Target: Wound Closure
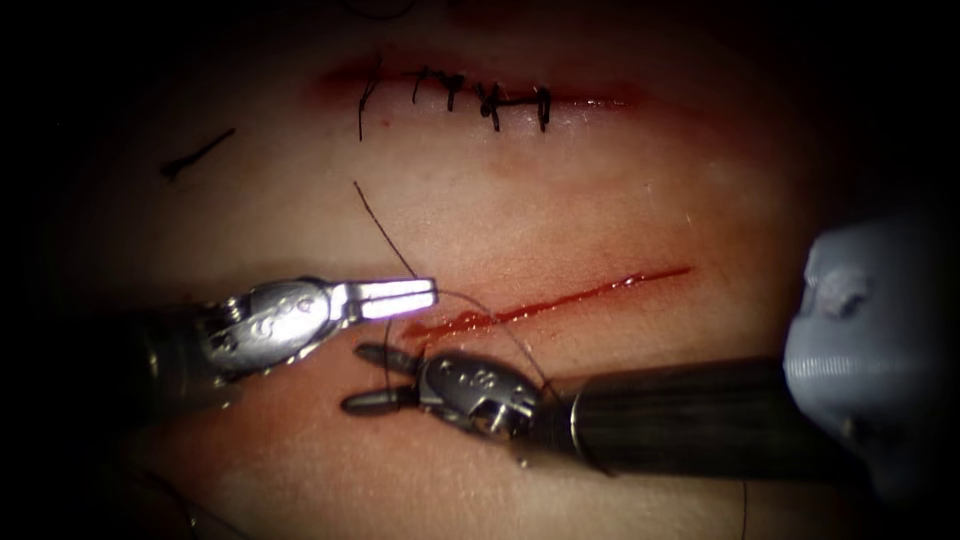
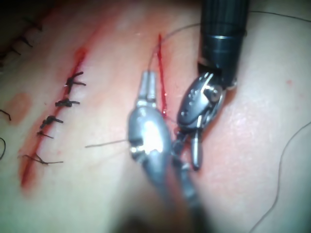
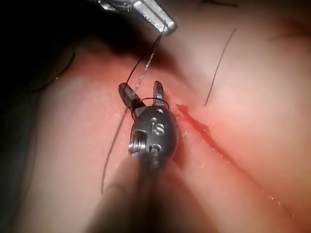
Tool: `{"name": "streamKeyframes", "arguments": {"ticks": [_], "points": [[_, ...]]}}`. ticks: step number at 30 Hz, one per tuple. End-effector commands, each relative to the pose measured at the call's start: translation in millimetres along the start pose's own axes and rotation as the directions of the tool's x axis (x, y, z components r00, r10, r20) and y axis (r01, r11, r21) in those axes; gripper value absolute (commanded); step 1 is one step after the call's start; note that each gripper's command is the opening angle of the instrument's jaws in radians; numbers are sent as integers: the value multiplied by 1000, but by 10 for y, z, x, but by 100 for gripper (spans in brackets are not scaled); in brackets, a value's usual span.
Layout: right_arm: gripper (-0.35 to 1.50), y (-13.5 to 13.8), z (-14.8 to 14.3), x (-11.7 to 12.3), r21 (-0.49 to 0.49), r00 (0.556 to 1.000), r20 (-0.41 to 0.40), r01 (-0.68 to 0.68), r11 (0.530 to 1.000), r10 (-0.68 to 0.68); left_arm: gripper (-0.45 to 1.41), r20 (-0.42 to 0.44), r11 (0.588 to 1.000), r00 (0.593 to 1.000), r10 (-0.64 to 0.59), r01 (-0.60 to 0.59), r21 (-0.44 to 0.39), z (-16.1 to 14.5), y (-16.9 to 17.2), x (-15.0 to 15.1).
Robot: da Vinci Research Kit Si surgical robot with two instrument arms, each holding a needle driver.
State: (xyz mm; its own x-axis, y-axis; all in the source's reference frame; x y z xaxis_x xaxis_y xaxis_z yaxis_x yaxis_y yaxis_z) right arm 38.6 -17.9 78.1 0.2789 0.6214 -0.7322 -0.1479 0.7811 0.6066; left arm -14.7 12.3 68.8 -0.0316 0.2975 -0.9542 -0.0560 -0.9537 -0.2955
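Closed on the thread, the left tool sits at the left end of the open cut. Just below, the right tool gapes wide, thread looped around its jaws, holding nothing.

Setting: surgical training bench, lab. Evidence: slab of tissue under a bright light falling off to dark at the frame edges; stitched cut at upper centre; open cut with red fluid at centre; loose thread; two metal tools, left and right, entering from lower left and lower right.
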Motion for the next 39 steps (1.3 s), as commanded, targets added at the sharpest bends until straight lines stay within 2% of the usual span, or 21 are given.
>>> {"name": "streamKeyframes", "arguments": {"ticks": [1,7,11,15,16,29,39], "points": [[86,-8,6,-6,21,1000,-1,2,1000,-2,-45,-2,1000,1000,-5,5,-3,6,-3,-11],[84,-22,7,-3,97,1000,-10,24,995,-23,-45,-2,1000,1000,-13,13,-3,8,-14,-28],[83,-26,7,-2,145,998,-45,43,989,-37,-45,-2,1000,1000,-12,12,-2,12,-19,-37],[76,-26,4,-3,181,993,-115,62,982,-41,-45,-2,1000,1000,-11,11,-5,13,-26,-48],[76,-26,2,-4,204,985,-168,74,976,-40,-45,-2,1000,1000,-12,12,-7,12,-29,-55],[74,-21,-4,12,201,929,-370,75,977,5,-45,2,1000,1000,-22,22,-9,13,-33,-119],[73,-26,0,17,186,901,-434,70,980,18,-45,-1,1000,1000,-25,25,-8,12,-37,-150]]}}
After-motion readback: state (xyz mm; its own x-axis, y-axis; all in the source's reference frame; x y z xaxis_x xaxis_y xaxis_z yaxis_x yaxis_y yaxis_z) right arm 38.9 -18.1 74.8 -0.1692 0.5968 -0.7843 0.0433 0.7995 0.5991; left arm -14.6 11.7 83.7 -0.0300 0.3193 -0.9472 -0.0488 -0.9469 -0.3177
